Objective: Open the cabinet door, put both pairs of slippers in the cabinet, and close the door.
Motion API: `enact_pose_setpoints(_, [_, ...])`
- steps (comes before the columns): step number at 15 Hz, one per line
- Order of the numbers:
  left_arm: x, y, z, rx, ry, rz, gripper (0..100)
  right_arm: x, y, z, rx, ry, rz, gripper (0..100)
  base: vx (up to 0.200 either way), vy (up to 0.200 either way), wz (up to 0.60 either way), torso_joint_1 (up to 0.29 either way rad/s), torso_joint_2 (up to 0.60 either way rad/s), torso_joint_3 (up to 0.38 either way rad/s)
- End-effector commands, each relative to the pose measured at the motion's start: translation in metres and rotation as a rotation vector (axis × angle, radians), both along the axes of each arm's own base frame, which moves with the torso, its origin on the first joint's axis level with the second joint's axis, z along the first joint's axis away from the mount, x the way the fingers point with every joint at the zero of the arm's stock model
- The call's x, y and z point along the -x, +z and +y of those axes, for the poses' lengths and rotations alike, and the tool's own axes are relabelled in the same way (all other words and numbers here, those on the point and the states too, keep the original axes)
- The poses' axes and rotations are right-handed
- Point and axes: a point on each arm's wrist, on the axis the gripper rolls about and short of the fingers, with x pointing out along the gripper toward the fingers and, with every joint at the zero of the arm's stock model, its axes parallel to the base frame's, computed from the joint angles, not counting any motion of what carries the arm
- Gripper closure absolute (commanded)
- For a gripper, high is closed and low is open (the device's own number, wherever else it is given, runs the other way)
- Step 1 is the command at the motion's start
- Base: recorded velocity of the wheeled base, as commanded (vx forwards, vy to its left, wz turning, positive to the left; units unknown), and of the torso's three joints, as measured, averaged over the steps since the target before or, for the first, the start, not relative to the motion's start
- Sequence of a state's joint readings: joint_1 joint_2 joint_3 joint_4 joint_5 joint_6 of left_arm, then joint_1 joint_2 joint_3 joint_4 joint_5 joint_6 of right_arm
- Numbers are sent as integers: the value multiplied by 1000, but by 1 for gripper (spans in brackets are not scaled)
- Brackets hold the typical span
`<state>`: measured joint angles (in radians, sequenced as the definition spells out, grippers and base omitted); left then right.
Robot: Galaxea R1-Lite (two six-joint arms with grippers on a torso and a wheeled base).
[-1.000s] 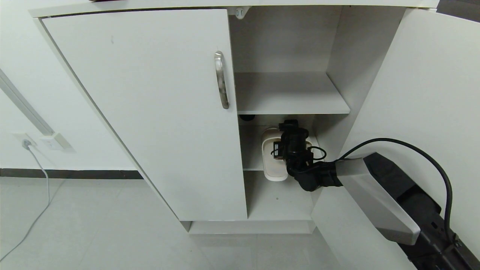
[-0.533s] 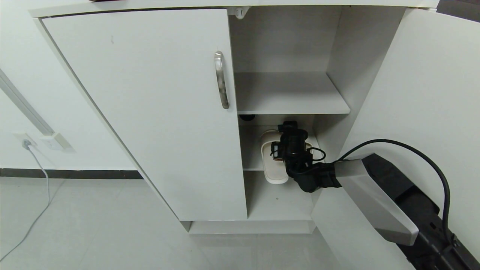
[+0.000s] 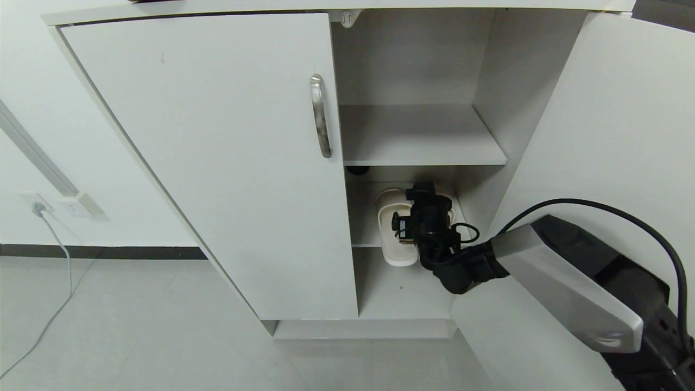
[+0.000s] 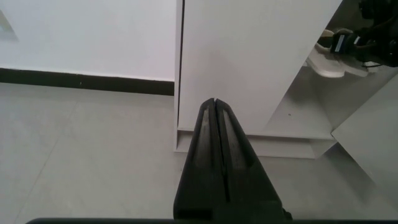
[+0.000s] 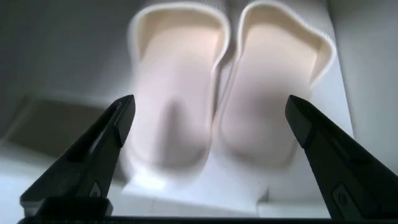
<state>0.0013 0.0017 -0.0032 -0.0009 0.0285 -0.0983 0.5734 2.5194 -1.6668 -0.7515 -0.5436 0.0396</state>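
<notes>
Right hand (image 5: 210, 106) spread over slippers (image 3: 395, 244) overhanging the shelf (image 3: 362, 222); withdrawing carelessly could snag them, dragging them off.

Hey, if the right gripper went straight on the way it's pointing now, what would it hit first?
Most likely the pair of white slippers on the lower shelf. The open right gripper faces them squarely with nothing between, though the gap is hard to judge.
</notes>
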Motion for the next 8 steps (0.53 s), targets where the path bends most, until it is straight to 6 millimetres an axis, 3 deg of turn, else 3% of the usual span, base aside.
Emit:
enact_pose_setpoints(1, [0, 0, 0, 0, 1, 1, 100, 31, 20, -1, -13, 32, -19, 0, 0, 0, 0, 0, 0, 0])
enact_pose_setpoints(8, [0, 0, 0, 0, 1, -1, 100, 109, 24, -7, -6, 124, 7, 0, 0, 0, 0, 0, 0, 0])
